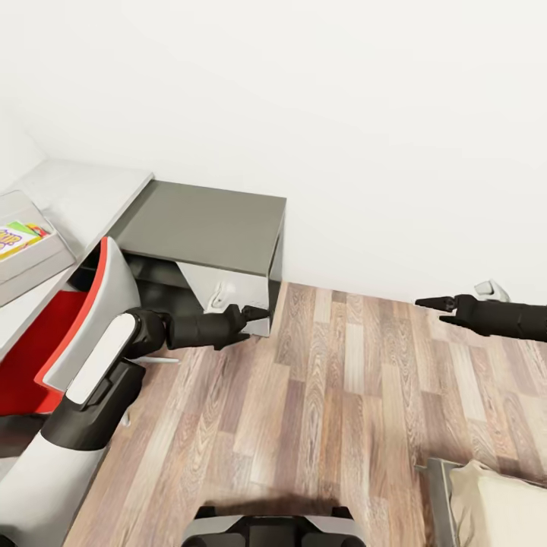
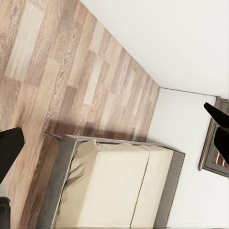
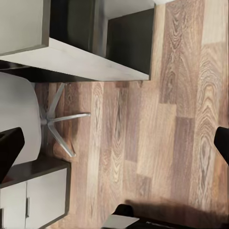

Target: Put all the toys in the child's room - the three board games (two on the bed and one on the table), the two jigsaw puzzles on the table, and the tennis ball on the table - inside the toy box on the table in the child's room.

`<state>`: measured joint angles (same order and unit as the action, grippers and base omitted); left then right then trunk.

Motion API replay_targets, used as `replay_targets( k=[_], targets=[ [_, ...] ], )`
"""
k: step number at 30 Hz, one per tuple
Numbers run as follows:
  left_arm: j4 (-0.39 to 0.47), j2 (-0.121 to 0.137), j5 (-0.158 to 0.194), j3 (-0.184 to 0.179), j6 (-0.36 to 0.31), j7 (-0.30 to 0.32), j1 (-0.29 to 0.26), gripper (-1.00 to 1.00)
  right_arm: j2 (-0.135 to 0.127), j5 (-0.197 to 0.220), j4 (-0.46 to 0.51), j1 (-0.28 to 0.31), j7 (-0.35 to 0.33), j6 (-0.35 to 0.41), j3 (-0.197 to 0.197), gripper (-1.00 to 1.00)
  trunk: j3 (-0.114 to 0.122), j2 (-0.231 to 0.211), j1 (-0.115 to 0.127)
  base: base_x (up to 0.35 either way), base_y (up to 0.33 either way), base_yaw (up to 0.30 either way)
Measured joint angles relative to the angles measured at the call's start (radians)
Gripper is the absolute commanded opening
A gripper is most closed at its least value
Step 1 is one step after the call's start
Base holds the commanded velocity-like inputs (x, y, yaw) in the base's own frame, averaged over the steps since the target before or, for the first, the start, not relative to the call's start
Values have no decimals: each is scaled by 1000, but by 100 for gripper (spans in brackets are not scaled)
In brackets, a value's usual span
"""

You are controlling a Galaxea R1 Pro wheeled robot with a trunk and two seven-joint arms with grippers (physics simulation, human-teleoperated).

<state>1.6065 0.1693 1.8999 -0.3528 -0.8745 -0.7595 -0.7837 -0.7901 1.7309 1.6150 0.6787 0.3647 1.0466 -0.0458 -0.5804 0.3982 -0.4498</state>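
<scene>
Both of our grippers ride empty over the plank floor (image 1: 334, 395): the left gripper (image 1: 251, 315) looks close to shut in the head view, though its wrist view has the fingers spread wide, so we cannot tell; the right gripper (image 1: 442, 310) shows its fingers apart. At nine o'clock in the head view, a game box (image 1: 17, 237), green, yellow and red, already lies in the toy box (image 1: 30, 262) on the table (image 1: 83, 194). We judge such cardboard light, stiff and flat, best pinched across a thin edge. Beside the table stands the lower dark desk (image 1: 205, 224), a red chair (image 1: 45, 342) below. At five o'clock, the bed (image 1: 501, 501); no game shows on its mattress in the left wrist view.
</scene>
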Motion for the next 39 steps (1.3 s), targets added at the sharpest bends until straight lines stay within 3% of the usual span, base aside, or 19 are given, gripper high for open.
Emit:
replay_targets(
  k=[4, 8, 16, 20, 22, 28, 33, 34, 35, 36, 37, 39],
  targets=[
    [0, 18, -4, 43, -2, -1, 33, 100, 7, -22, 0, -3, 0, 0, -1, 100, 4, 0, 0, -195, 0, -245],
    [-1, 23, -11, 55, -2, -3, 45, 100, 12, -31, 0, -10, 1, 0, 0, 100, 8, 0, 0, -103, 0, -246],
    [-2, 18, -123, 60, -3, -1, 55, 100, 23, -41, 0, -32, 1, 0, -10, 100, 15, 0, 0, -32, 0, -177],
    [-3, 13, -161, 55, -2, 0, 57, 100, 44, -49, 0, -36, 4, 0, -48, 100, 16, 0, 0, -10, 0, -60],
    [-4, 11, -176, 54, -1, 0, 58, 100, 59, -68, 0, -38, 6, 0, -86, 100, 16, 0, 0, -6, 0, -34],
    [-6, 8, -199, 52, 6, 0, 120, 100, 99, -173, 0, -92, 9, 0, -183, 100, 19, 0, 0, -2, 0, -15],
    [-3, 8, -233, 54, 12, 0, 234, 100, 154, -292, -1, -157, 9, 0, -216, 100, 24, 0, 0, -1, 0, -4],
    [-4, 7, -272, 57, 16, 1, 281, 100, 168, -353, -1, -177, 7, 0, -222, 100, 25, 0, 1, 0, 0, -2],
    [-3, 7, -271, 57, 18, 1, 284, 100, 168, -355, -1, -177, 7, 0, -222, 100, 27, 0, 0, 0, 0, -2],
    [-5, 6, -296, 57, 23, 3, 306, 100, 173, -382, -1, -190, 5, 0, -225, 100, 28, 0, 0, 0, 0, 0],
    [-11, -1, -376, 54, 58, 14, 363, 100, 189, -444, -1, -229, 1, 0, -229, 100, 30, 0, 1, 0, 0, 0],
    [-13, -6, -425, 53, 94, 27, 412, 100, 207, -473, -1, -257, 0, 0, -232, 100, 33, 0, 0, 0, 0, 0]
  ],
)
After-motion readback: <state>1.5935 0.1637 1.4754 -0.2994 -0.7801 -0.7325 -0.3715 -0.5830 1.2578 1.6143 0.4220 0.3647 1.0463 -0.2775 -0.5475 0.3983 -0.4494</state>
